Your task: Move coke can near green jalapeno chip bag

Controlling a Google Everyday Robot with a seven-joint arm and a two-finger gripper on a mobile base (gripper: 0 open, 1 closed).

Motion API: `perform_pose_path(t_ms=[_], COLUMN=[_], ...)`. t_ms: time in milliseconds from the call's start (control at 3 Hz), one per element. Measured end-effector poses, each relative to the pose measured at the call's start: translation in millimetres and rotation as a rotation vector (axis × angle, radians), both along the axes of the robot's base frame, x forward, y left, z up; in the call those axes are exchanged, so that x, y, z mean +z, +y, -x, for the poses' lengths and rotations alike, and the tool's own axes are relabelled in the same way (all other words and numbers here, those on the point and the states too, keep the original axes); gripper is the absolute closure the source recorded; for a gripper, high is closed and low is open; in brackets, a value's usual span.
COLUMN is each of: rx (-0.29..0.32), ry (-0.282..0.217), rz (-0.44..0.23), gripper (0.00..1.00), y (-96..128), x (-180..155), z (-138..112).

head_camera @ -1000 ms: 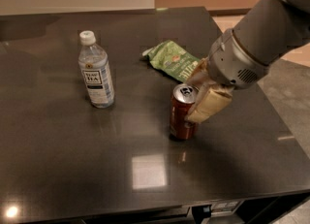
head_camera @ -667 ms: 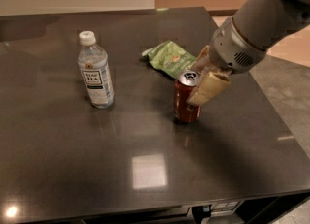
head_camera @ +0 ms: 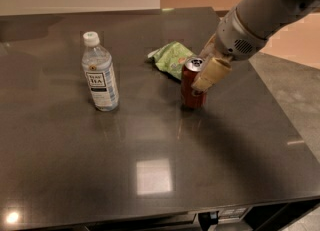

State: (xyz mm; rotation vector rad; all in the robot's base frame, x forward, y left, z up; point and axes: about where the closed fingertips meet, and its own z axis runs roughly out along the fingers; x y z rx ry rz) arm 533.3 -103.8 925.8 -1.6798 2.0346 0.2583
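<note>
**Operator:** What is the layout, from the largest item down?

**Technician:** The dark, glossy desk (head_camera: 150,145) carries everything. The robot arm (head_camera: 265,10) enters from the upper right. A clear tea bottle (head_camera: 100,77) with a white cap stands upright on the left, well apart from the other items. The green jalapeno chip bag (head_camera: 170,57) lies flat at centre rear. The coke can (head_camera: 191,92) stands upright just in front of the bag's right end. The two are very near, and the view does not show whether they touch.

**Operator:** Where is the gripper, and what is its state?

**Technician:** The gripper (head_camera: 202,70) sits over the top right of the can. The fingers (head_camera: 212,72) pinch the can's upper body: one beige finger crosses the near side and the other is partly hidden behind the rim.

**Operator:** Which step is in hand?

**Technician:** The step is judged to be the end of the transfer. The can is already beside the bag, so placement looks nearly complete. Whether the base rests fully on the desk cannot be confirmed.

**Operator:** What does the next move call for?

**Technician:** It calls for three actions:
1. Seat the can flat.
2. Spread the fingers without tipping the can.
3. Withdraw upward, clear of the bag.
</note>
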Motion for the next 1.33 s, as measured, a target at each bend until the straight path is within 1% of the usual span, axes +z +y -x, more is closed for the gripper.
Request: perform_pose_path(t_ms=[333,1333], rx=[-0.016,-0.038], ry=[-0.003,0.020], rz=[-0.002,-0.024], gripper=[0.83,0.13], y=[3.8,11.5], x=[-2.3,-13.9], z=[-10.3,-25.5])
